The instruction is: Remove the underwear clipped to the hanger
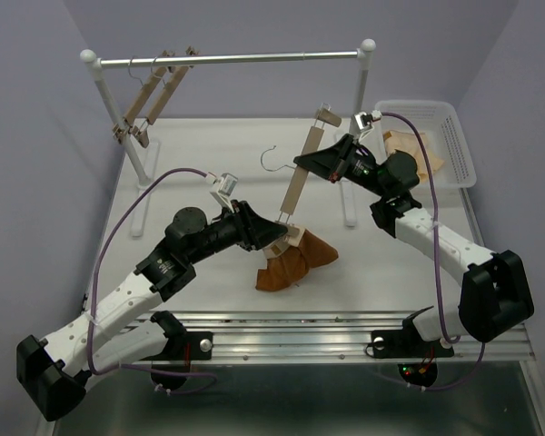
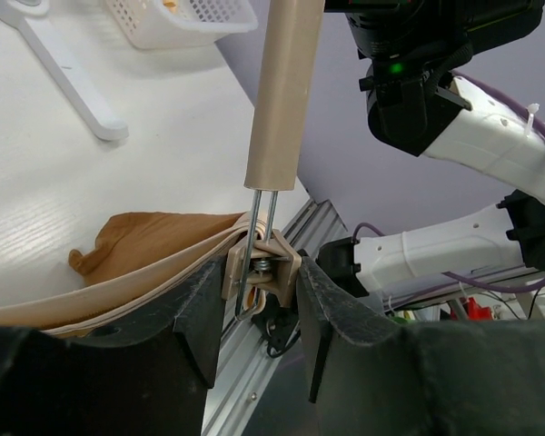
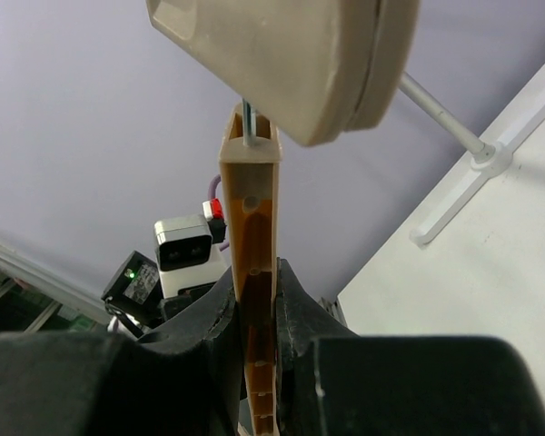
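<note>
The hanger (image 1: 302, 177) is a light-wood bar held slanted over the table, its wire hook (image 1: 272, 156) pointing left. My right gripper (image 1: 320, 163) is shut on the bar's upper part; the right wrist view shows the bar (image 3: 254, 236) pinched between both fingers. The rust-orange underwear (image 1: 295, 263) hangs from the lower clip in the air above the table. My left gripper (image 1: 277, 234) is at that lower clip. In the left wrist view the clip (image 2: 272, 268) sits between my fingertips, pads against both sides, with the underwear (image 2: 136, 238) trailing left.
At the back a rail rack (image 1: 227, 60) carries two bare wooden hangers (image 1: 154, 100). A white basket (image 1: 436, 136) with pale cloth (image 1: 409, 145) stands at the back right. The table's aluminium front edge (image 1: 300, 322) lies just below the underwear.
</note>
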Available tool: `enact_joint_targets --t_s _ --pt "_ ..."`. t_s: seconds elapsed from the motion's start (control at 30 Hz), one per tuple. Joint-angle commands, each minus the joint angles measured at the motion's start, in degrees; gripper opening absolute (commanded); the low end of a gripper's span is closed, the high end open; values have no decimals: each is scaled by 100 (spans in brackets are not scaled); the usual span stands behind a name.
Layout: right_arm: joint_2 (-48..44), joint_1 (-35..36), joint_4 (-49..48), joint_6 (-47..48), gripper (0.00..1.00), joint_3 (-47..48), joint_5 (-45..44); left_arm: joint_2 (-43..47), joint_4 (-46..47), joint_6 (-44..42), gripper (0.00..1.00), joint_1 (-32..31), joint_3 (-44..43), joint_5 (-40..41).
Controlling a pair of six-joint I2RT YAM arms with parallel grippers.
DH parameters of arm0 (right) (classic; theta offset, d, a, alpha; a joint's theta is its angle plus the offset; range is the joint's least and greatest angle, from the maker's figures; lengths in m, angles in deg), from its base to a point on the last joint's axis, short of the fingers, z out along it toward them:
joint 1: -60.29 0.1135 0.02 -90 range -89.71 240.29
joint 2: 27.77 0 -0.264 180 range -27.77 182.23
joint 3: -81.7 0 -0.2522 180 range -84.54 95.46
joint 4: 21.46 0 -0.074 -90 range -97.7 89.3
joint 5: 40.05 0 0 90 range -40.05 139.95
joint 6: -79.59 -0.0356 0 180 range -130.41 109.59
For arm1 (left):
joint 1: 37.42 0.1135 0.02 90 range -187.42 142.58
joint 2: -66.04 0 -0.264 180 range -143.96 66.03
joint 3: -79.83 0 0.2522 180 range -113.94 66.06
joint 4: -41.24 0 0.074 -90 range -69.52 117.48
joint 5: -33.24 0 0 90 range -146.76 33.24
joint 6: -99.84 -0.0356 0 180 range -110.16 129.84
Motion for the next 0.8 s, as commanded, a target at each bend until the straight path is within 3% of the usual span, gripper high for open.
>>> enact_joint_targets --t_s 0.0,0.2,0.33,0.4,0.47,0.63,0.7,0.77 --pt "-75 -38 -608 -223 1 70 45 9 541 35 45 35 -288 39" --pt "-119 -38 -670 -224 1 -54 -52 0 497 61 33 44 -305 136" --pt "-111 -38 -617 -223 1 -62 -52 35 401 105 11 53 -305 294" --pt "-93 -38 -608 -224 6 -62 -43 53 400 123 9 53 -288 312" --pt "-67 -38 -591 -232 16 -54 -43 88 296 149 0 62 -288 443" --pt "39 -38 -591 -294 33 -36 27 281 365 202 0 79 -139 637" --pt "83 -38 -591 -285 29 -1 89 343 435 219 0 79 -86 663" --pt "91 -38 -582 -224 1 60 106 413 409 237 0 88 -59 698"
